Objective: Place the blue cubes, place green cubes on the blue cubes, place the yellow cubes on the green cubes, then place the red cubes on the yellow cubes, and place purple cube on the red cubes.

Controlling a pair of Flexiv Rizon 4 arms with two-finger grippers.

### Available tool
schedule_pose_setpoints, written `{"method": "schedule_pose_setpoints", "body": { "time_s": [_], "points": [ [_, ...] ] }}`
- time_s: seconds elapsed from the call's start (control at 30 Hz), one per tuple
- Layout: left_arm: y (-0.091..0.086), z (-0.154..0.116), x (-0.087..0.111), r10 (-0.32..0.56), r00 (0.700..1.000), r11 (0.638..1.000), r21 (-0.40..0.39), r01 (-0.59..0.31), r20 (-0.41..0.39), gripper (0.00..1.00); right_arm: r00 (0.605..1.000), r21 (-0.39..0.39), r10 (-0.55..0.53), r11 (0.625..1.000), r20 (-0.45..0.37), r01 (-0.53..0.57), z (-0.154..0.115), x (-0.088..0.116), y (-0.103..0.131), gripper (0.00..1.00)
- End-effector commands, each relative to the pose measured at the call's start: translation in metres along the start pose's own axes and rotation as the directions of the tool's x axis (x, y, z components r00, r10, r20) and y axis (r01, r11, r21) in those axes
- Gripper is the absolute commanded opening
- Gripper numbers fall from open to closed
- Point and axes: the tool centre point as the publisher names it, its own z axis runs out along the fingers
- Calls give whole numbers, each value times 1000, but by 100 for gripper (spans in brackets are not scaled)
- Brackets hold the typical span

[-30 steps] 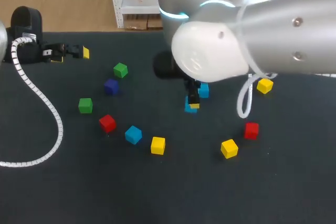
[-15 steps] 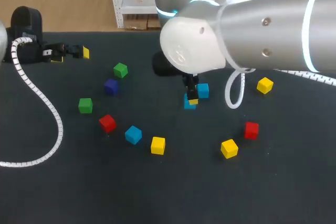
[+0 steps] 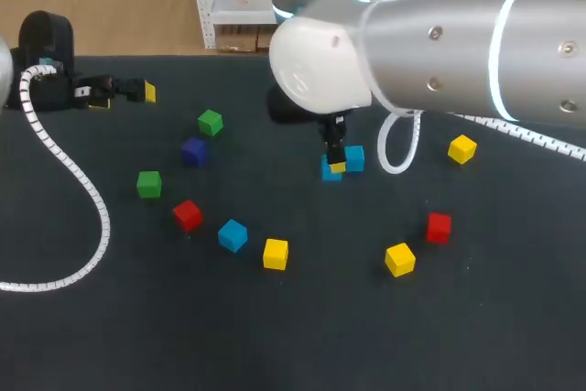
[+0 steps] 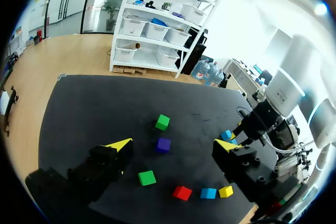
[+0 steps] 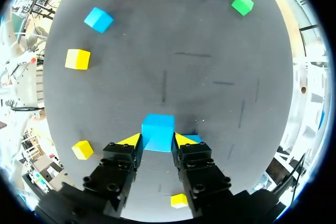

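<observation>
The right gripper (image 5: 157,140), clamped on a blue cube (image 5: 157,131), has drawn it back toward the table's (image 3: 302,345) far side, just beside a second blue cube (image 3: 355,157); the left gripper (image 3: 125,95) sits, fingers apart, by the far-left edge; the other cubes lie well apart.

Claw (image 4: 172,145) spread wide, purple cube (image 4: 163,145) ahead (untouched)
</observation>
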Motion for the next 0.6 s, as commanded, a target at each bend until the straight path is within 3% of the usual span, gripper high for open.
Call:
{"method": "schedule_pose_setpoints", "body": {
  "time_s": [0.03,0.6],
  "points": [
    [0,0,0,0,1000,1000,0,0,0,100,1000,-17,-2,1000,-3,2,1,-2,-10,0],
    [0,0,0,0,1000,1000,0,0,0,100,1000,-29,11,1000,-8,-12,6,1,-31,0]
  ]
}}
